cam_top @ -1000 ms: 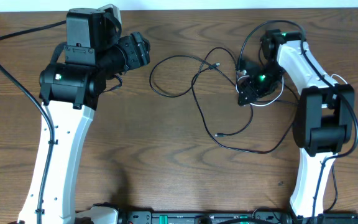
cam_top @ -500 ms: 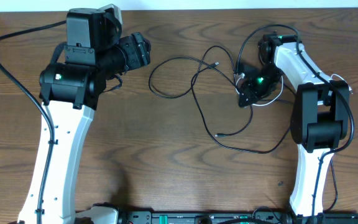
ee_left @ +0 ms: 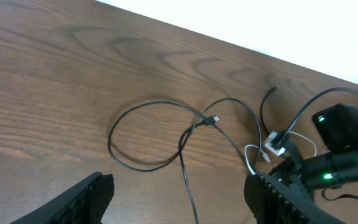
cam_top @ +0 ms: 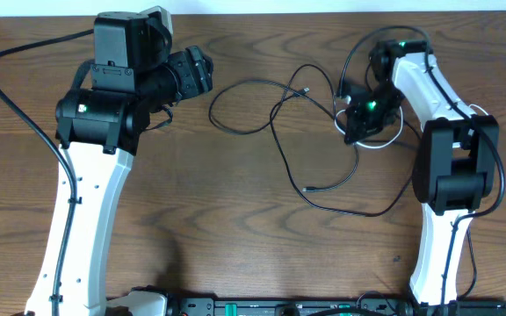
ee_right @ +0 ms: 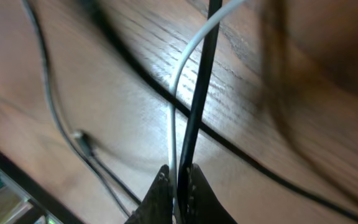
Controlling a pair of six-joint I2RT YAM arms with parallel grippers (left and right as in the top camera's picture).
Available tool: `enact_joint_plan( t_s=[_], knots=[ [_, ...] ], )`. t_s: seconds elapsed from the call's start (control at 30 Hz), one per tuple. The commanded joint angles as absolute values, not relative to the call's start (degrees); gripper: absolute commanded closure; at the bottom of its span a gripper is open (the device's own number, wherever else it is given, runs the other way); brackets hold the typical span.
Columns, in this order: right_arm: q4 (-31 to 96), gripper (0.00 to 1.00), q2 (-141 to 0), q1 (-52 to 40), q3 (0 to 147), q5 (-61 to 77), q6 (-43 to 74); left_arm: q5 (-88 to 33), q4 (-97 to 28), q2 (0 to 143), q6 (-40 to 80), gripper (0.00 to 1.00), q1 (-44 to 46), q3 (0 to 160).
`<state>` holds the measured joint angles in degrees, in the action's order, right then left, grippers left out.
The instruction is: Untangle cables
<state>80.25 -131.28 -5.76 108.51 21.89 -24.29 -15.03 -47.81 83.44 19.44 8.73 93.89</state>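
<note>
The brown wooden table [cam_top: 235, 237] carries the tangle of thin flexible cables [cam_top: 275, 123]. In the overhead view the tangle lies between the two arms and spreads from 12 o'clock to 4 o'clock of the table centre.

**Cable layout**
- A round black loop [cam_top: 235, 110] lies flat on the wood at 12 o'clock of the centre.
- A small black plug end [cam_top: 307, 90] rests just at 2 o'clock of that loop.
- A second small plug end [cam_top: 310, 189] lies at 4 o'clock of the centre.
- A long black strand [cam_top: 358, 211] curves past the second plug end toward the right arm.

**Right gripper**
- The right gripper [ee_right: 176, 186] sits at 2 o'clock of the table centre.
- Its fingertips are pressed together.
- They pinch two strands side by side, a thin white cord [ee_right: 179, 81] and a thin black cord [ee_right: 199, 93].
- Both strands rise from the fingertips toward 12 o'clock in the right wrist view.
- Further black strands cross the wood behind them, out of focus.

**Left gripper**
- The left gripper [ee_left: 180, 180] hangs at 11 o'clock of the table centre, well apart from the tangle.
- Its fingers [ee_left: 92, 193] are spread wide and grip nothing.
- In the left wrist view the black loop lies on the table in the gap between them.
- A small white plug [ee_left: 272, 146] shows at 3 o'clock of the loop, beside the right gripper.
</note>
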Motion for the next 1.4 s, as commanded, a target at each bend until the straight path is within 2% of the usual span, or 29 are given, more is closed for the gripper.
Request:
enact_joint_plan(
  t_s=[0.0, 0.3, 0.63, 0.8, 0.97, 1.3, 1.37],
  knots=[
    [82.8, 0.99, -126.7, -6.0, 112.9, 24.7, -24.8, -16.3, -48.0, 83.3, 18.9, 0.27, 8.4, 94.7],
    [86.6, 0.99, -120.9, -6.5, 114.7, 36.2, -26.6, -16.6, -48.0, 83.5, 18.9, 0.27, 8.4, 94.7],
    [86.3, 0.99, -114.6, -6.0, 116.3, 59.1, -27.6, -25.5, -47.5, 87.7, 18.8, 0.28, 8.5, 93.8],
    [85.5, 0.99, -113.0, -4.6, 116.5, 77.0, -27.5, -33.1, -44.1, 91.6, 17.6, 0.32, 8.5, 93.8],
    [84.8, 0.99, -113.0, -3.3, 116.5, 86.6, -27.5, -35.8, -41.4, 92.7, 17.3, 0.32, 8.6, 93.8],
    [81.3, 0.99, -113.0, -2.9, 116.5, 89.5, -25.0, -46.1, -36.0, 95.4, 11.3, 0.32, 11.7, 93.8],
    [79.2, 0.99, -112.9, -2.8, 117.1, 89.5, -21.1, -46.1, -34.8, 96.6, 11.1, 0.31, 12.7, 93.8]
  ],
)
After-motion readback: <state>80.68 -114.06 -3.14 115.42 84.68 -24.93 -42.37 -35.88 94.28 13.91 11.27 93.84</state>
